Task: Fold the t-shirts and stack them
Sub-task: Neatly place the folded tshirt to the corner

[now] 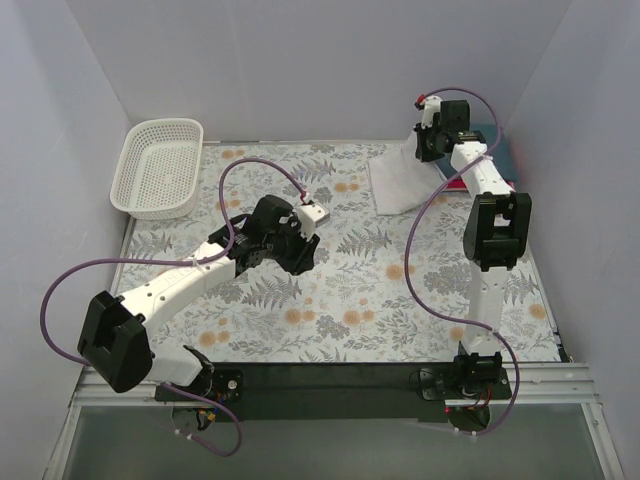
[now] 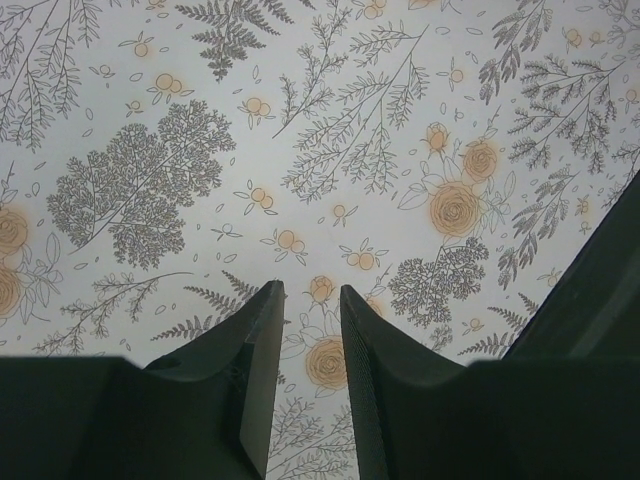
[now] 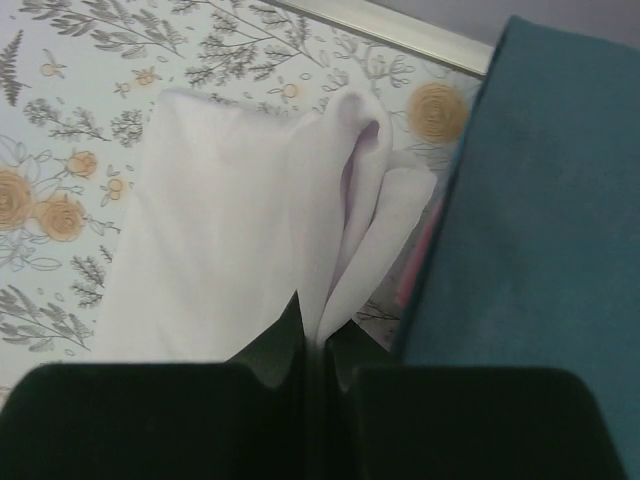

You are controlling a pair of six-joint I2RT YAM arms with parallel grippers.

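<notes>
The white t-shirt lies at the far right of the table, one edge lifted. My right gripper is shut on that bunched edge, and the cloth rises from between the fingers in the right wrist view. The shirt hangs down to the left. A folded dark teal shirt lies right beside it, with a red shirt's edge showing under it. The teal and red shirts sit behind the right arm. My left gripper is open and empty over bare tablecloth.
A white mesh basket stands at the far left corner. The floral tablecloth covers the table. Grey walls close in the far, left and right sides. A metal rail runs along the table's far edge.
</notes>
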